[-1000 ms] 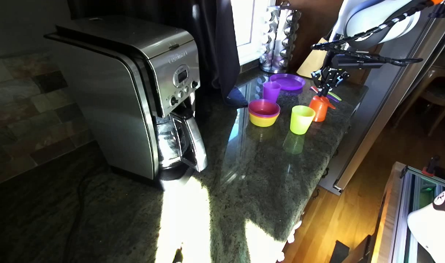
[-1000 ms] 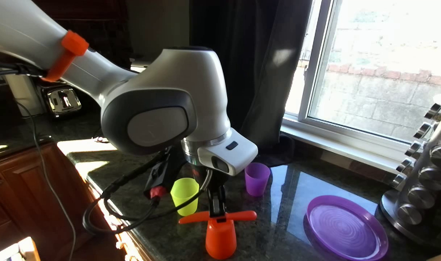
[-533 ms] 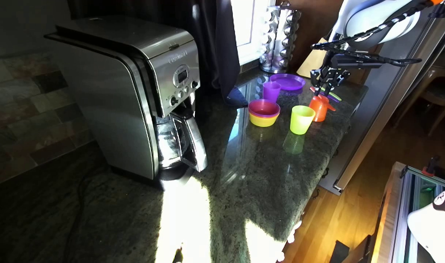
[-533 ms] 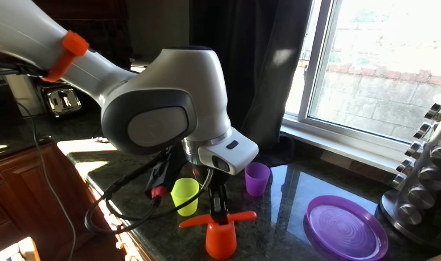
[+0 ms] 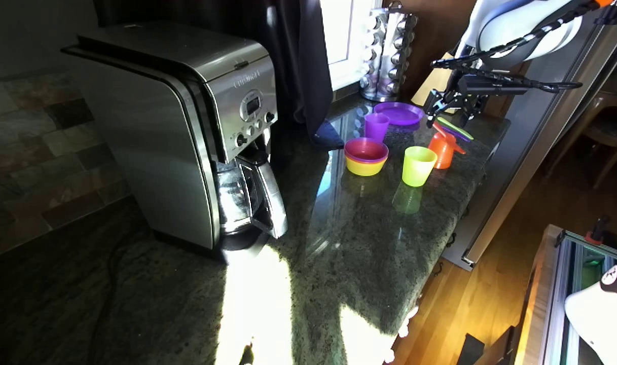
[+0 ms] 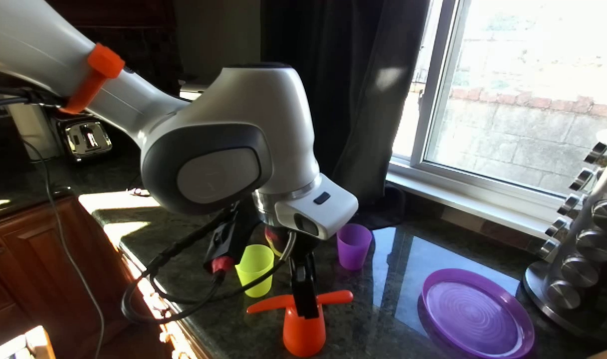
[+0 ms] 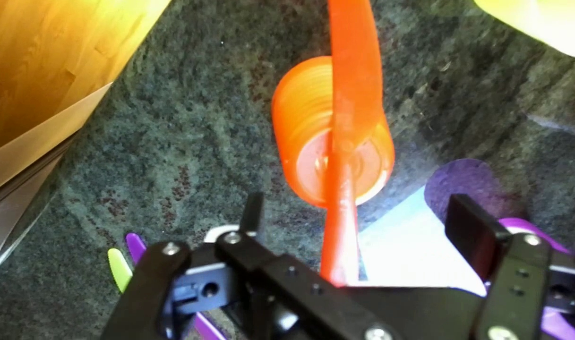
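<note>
An orange cup (image 6: 304,336) stands on the dark counter, seemingly bottom up. Across its top lies an orange utensil (image 7: 346,141), broad at one end and slimmer at the other; both exterior views show it too. My gripper (image 7: 358,205) hangs just above with its jaws wide apart. The utensil's slim end runs between the fingers, and a gap shows on either side, so nothing is gripped. In an exterior view the gripper (image 5: 446,122) sits over the cup. Beside the orange cup stands a yellow-green cup (image 5: 420,166).
Nearby are a purple cup (image 6: 353,247), a purple plate (image 6: 475,309) and stacked bowls (image 5: 366,167). Green (image 7: 119,269) and purple utensils (image 7: 135,245) lie by the gripper. A spice rack (image 6: 582,249) stands behind the plate, a coffee maker (image 5: 146,142) further along. The counter edge runs close by.
The gripper's fingers have spread from closed together on the orange utensil to wide apart. The utensil stays across the cup, one end slightly lower. The arm has barely shifted.
</note>
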You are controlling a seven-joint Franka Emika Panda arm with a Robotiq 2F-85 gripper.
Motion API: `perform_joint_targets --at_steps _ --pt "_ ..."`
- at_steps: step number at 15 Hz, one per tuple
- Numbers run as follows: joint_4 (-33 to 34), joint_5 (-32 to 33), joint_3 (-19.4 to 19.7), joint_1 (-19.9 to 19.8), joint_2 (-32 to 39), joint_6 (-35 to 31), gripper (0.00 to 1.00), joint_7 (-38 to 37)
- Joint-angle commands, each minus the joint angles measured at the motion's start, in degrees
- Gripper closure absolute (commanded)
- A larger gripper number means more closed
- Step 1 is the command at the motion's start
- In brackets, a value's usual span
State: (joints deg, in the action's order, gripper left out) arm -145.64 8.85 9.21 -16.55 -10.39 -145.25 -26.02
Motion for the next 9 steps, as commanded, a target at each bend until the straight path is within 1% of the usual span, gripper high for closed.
perform_joint_targets --at_steps 1,2,6,9 --pt "-0.12 0.69 1.31 -0.56 -2.82 3.22 0.0 6.37" --pt "0.0 1.89 1.68 -0.89 -3.51 3.9 0.0 8.96" --pt "0.93 3.29 3.99 -1.51 -7.31 8.45 0.0 21.91" --pt "1.91 1.05 6.14 -0.6 -9.72 12.01 0.0 31.91"
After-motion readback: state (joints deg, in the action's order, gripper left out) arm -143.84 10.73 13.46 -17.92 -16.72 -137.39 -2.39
